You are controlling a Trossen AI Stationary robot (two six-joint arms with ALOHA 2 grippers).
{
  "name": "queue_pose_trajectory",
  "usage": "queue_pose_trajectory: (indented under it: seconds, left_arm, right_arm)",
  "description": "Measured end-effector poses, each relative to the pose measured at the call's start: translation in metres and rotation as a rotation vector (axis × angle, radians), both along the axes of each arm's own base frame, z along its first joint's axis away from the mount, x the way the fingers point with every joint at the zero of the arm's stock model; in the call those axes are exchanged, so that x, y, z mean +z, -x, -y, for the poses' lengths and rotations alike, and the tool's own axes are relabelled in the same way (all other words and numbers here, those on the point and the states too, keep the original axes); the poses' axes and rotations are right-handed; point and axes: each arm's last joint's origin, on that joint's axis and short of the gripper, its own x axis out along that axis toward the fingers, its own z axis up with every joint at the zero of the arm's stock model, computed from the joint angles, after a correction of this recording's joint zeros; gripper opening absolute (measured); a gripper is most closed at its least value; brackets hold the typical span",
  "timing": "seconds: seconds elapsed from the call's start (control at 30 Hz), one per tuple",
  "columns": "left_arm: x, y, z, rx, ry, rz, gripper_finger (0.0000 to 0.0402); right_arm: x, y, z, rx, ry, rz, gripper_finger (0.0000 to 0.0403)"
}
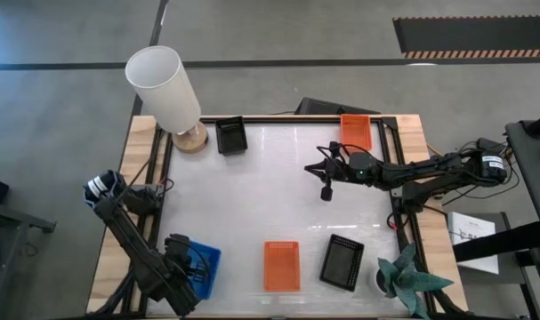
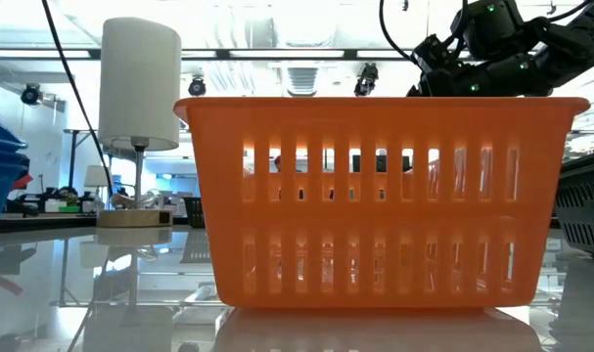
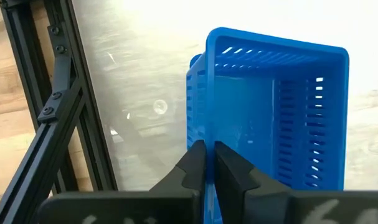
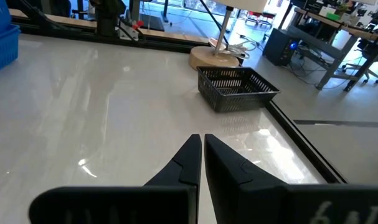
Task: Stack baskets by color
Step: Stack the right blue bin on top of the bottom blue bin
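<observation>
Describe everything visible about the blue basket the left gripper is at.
The blue basket is rectangular plastic with slotted walls and a thick rim. What looks like a second blue rim sits just outside it, so it may be nested. It sits upright at the table's front left corner, near the black frame rail. The left gripper is shut on its near wall.

Lighting: bright, even, from overhead. Ceiling strip lights (image 2: pixel 277 54) blown out in low view; room behind hazy.
Tabletop (image 1: pixel 252 204): glossy white, strong glare. Left wrist view washes out to near pure white at far side; reflections streak the surface in right wrist view.
Orange basket (image 2: pixel 380 200): backlit, walls glow translucent, fills low view.
Shadows: soft, faint, close under objects.
Focus: near tool fingers (image 4: pixel 182 165) slightly soft; blue basket (image 3: pixel 273 112) sharp.
</observation>
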Motion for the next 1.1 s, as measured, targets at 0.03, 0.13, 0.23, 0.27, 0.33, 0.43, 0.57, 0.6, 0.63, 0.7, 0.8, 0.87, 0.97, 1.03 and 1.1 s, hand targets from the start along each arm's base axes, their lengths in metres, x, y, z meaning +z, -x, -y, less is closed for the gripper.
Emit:
queue_pose_trajectory:
  seconds: [0.03,0.13,0.23,0.27,0.33,0.43,0.57,0.6,0.63,0.7,0.8,0.87,0.97,1.03,1.1]
  left_arm:
    - [0.000,0.000,0.000,0.000,0.000,0.004,0.0001]
    - [0.002,-0.001,-0.001,-0.009,-0.008,0.046,0.0001]
    - [0.000,-0.003,0.000,-0.024,-0.020,0.094,0.0001]
    - [-0.003,-0.003,0.000,-0.025,-0.018,0.096,0.0003]
    - [-0.007,-0.002,0.000,-0.033,-0.018,0.095,0.0011]
    - [-0.016,-0.002,0.001,-0.070,-0.011,0.090,0.0032]
    - [-0.027,-0.002,0.001,-0.115,-0.001,0.081,0.0069]
    - [-0.029,-0.002,0.001,-0.119,0.001,0.081,0.0079]
    - [-0.031,-0.002,0.001,-0.120,0.002,0.082,0.0089]
    - [-0.035,-0.002,0.000,-0.120,0.006,0.083,0.0109]
    - [-0.035,-0.001,-0.001,-0.135,0.004,0.074,0.0134]
    - [-0.031,0.000,-0.004,-0.139,0.004,0.073,0.0140]
    - [-0.023,0.003,-0.009,-0.134,0.002,0.071,0.0133]
    - [-0.020,0.004,-0.011,-0.133,0.012,0.080,0.0113]
    - [-0.018,0.005,-0.012,-0.133,0.015,0.083,0.0078]
  right_arm:
    - [0.000,0.000,0.000,0.000,0.000,0.000,0.0013]
    - [0.000,0.000,0.000,0.000,0.000,0.000,0.0013]
    - [0.000,0.000,0.000,0.000,0.000,0.000,0.0013]
    - [0.000,0.000,0.000,0.001,0.000,0.000,0.0013]
    - [0.000,0.000,0.000,0.000,0.000,0.000,0.0013]
    - [0.000,0.000,0.000,0.000,0.000,0.000,0.0013]
    - [0.000,0.000,0.000,0.001,0.000,0.000,0.0013]
    - [0.000,0.000,0.000,0.000,0.000,0.000,0.0013]
    - [0.000,0.000,0.000,0.000,0.000,0.000,0.0013]
    - [0.000,0.000,0.000,0.000,0.000,0.000,0.0013]
    - [0.000,0.000,0.000,0.000,0.000,0.000,0.0013]
    - [0.000,0.000,0.000,0.000,0.000,0.000,0.0013]
    - [0.000,0.000,0.000,0.000,0.000,0.000,0.0013]
    - [0.000,0.000,0.000,0.000,0.000,0.000,0.0013]
    - [0.000,0.000,0.000,0.000,0.000,0.000,0.0013]
